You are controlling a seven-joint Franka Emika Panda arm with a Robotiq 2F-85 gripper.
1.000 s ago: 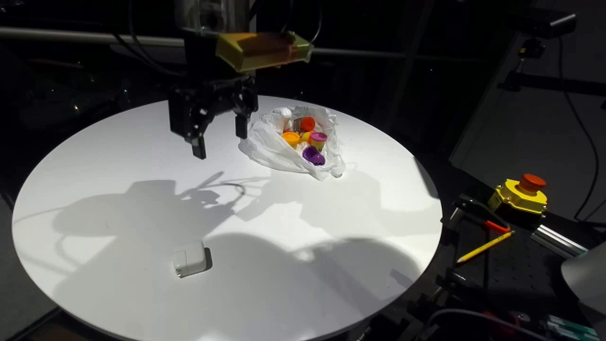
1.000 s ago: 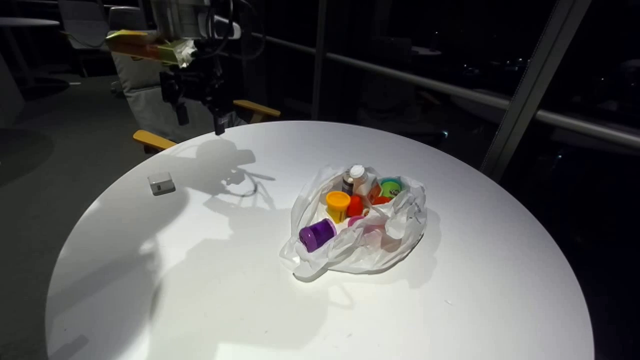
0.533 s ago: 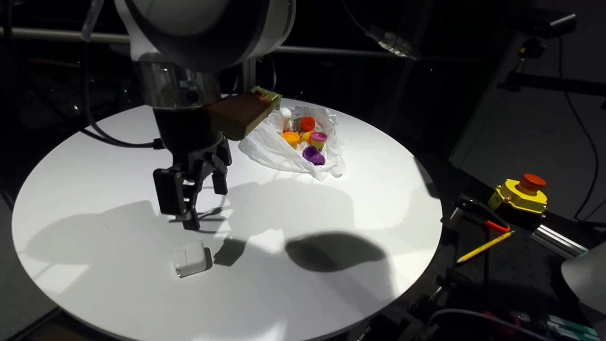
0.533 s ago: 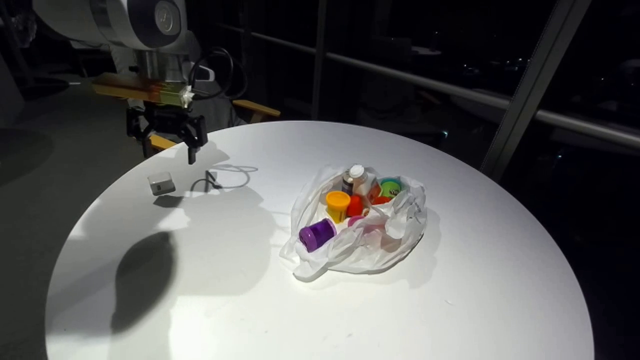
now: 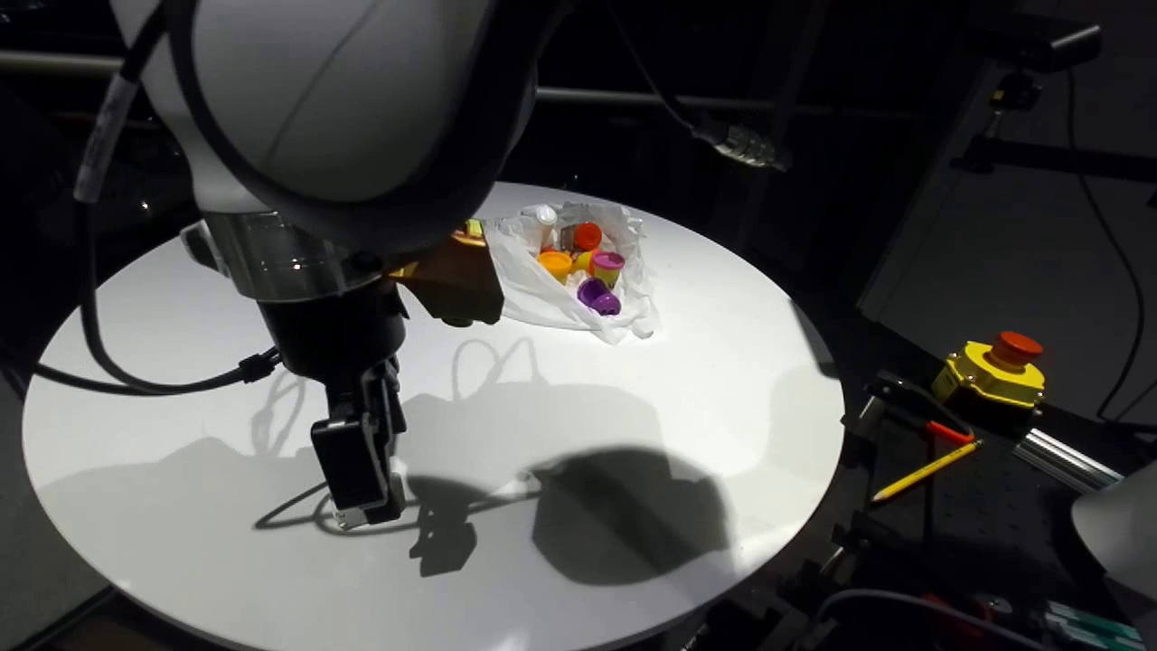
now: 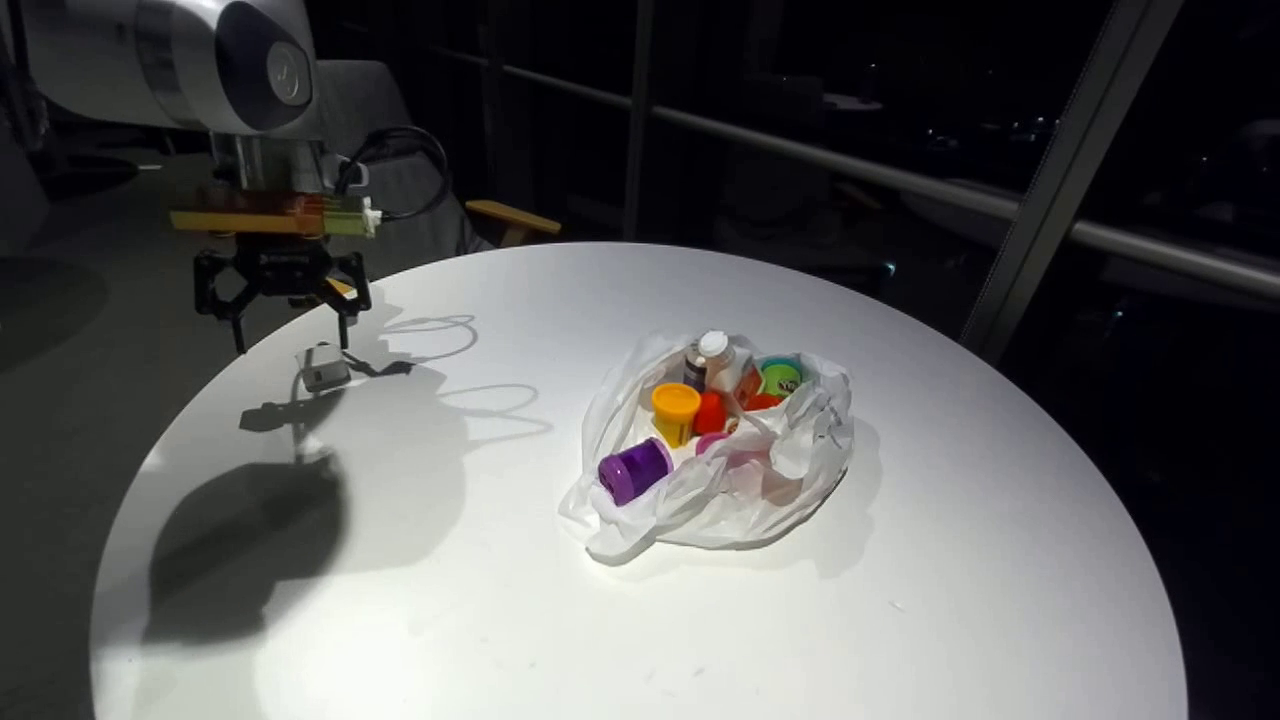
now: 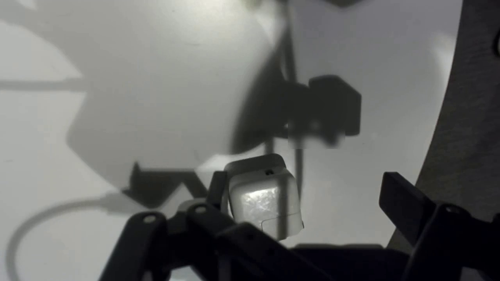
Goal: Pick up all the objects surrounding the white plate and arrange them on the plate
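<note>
One white block (image 7: 259, 203) lies on the round surface (image 6: 900, 610), near its edge. It sits below the pincer (image 7: 304, 189) and off-centre, near one end of the gap, so the grasp probably wants a slight sideways shift, then lowering. Nearly square from above, it shows no clear long axis. The pincer is spread wide, holding nothing. Well apart lies one crinkled white bag (image 6: 620, 535), apparently the task's plate, carrying one purple tub (image 6: 634, 473), one orange tub (image 6: 675, 414), one green tub (image 6: 781, 377), one pink lid (image 6: 711, 441) and one white-capped bottle (image 6: 717, 352); the red pieces (image 6: 710, 412) overlap too much to count.
</note>
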